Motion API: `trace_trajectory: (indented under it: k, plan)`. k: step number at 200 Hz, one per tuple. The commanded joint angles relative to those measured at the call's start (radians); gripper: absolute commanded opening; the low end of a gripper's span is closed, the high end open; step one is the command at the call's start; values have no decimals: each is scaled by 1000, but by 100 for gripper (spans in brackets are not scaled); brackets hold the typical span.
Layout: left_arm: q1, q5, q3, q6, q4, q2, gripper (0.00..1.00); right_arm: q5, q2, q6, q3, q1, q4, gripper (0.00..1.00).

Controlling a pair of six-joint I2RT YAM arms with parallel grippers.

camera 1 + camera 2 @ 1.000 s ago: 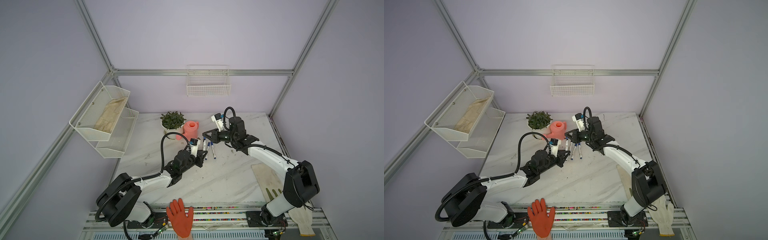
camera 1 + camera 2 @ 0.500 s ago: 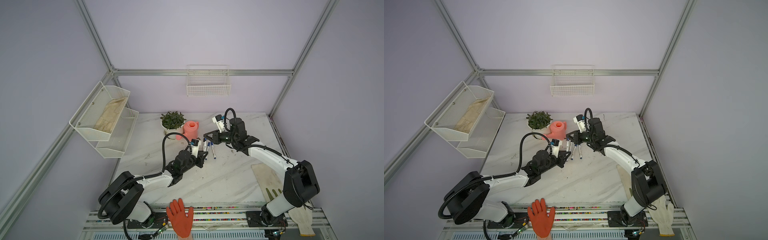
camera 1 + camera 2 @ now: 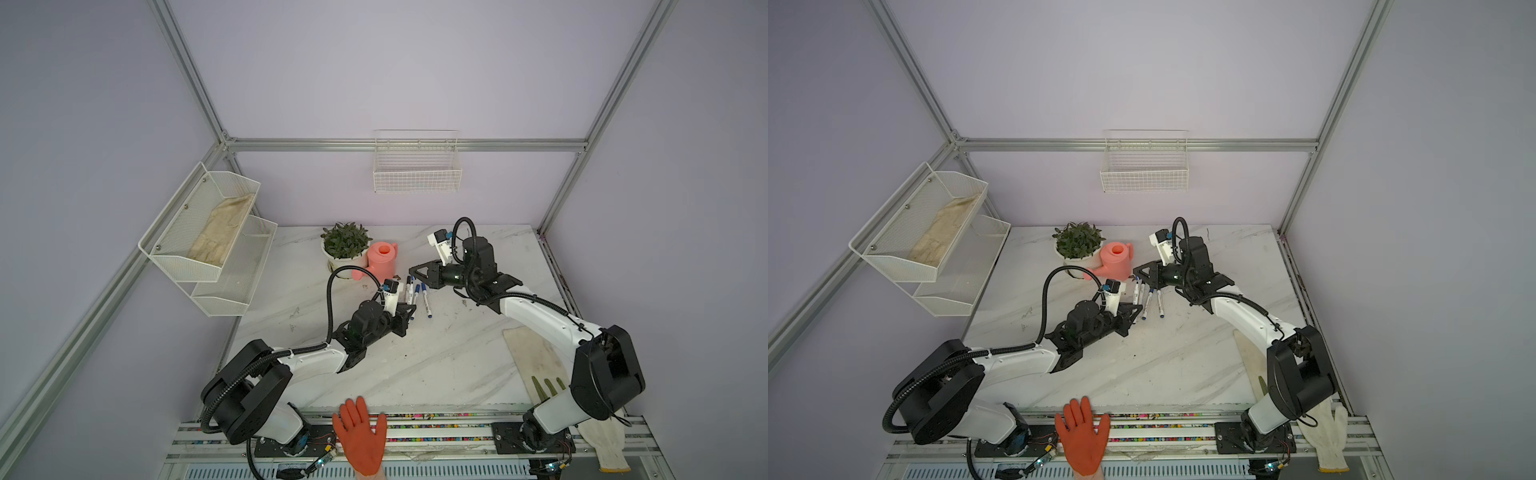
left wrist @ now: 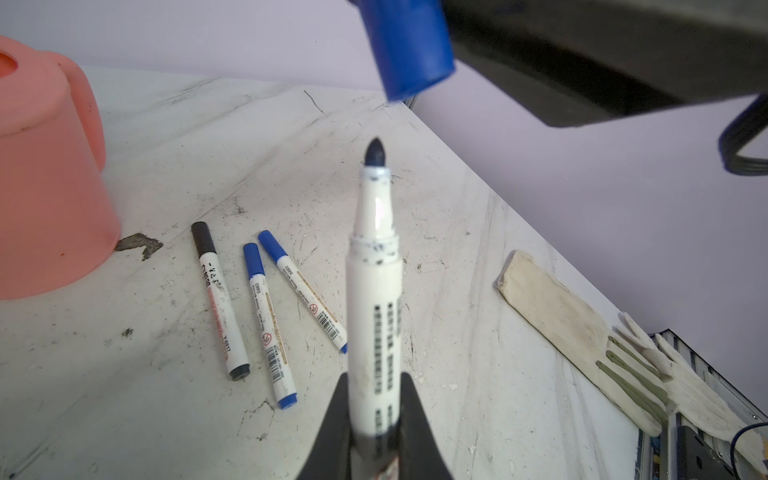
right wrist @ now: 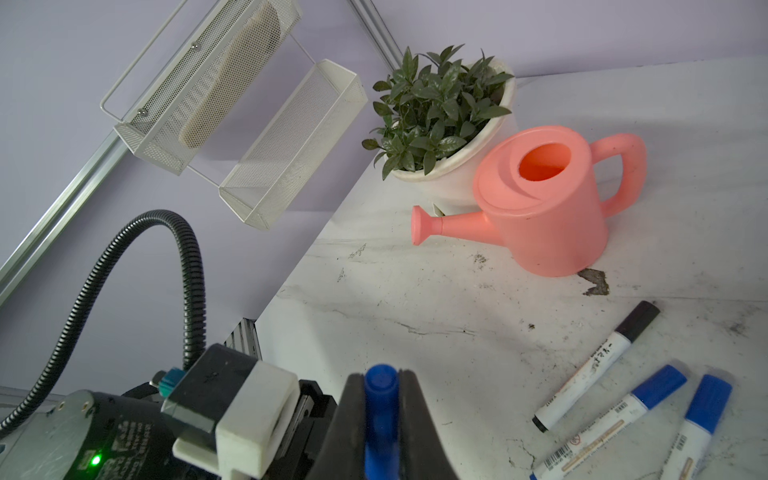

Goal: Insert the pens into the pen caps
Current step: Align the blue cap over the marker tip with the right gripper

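Blue plastic cap (image 4: 405, 45) is sitting clamped in the right gripper (image 5: 381, 384), near the tip of the uncapped pen (image 4: 374, 291) that the left gripper (image 4: 374, 384) is squeezing low on its barrel. Both are looking light, stiff and slick, so firm mid-barrel holds seem best.

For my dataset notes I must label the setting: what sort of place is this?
Probably a robot test cell in a lab: silver aluminium frame posts hold plain lilac wall panels, and two black-and-white robot arms stand on a metal base rail.

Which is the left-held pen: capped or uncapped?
Uncapped: the pen shows a bare dark tip; the blue cap hangs apart from it.
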Motion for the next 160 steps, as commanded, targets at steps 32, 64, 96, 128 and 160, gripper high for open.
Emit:
trace_trajectory:
  k: [32, 64, 96, 128, 160]
  plan:
    - [5, 0, 62, 10, 45, -9, 0, -21, -7, 14, -5, 4, 34, 0]
    - [5, 0, 65, 17, 44, -10, 0, -15, 1, 5, -10, 4, 27, 0]
    - [4, 2, 67, 12, 44, -10, 0, -12, 14, -1, -5, 5, 27, 0]
    - [5, -1, 64, 13, 46, -15, 0, -11, 25, -1, -3, 4, 35, 0]
    - [6, -4, 62, 13, 45, -17, 0, -7, 25, -11, -3, 5, 23, 0]
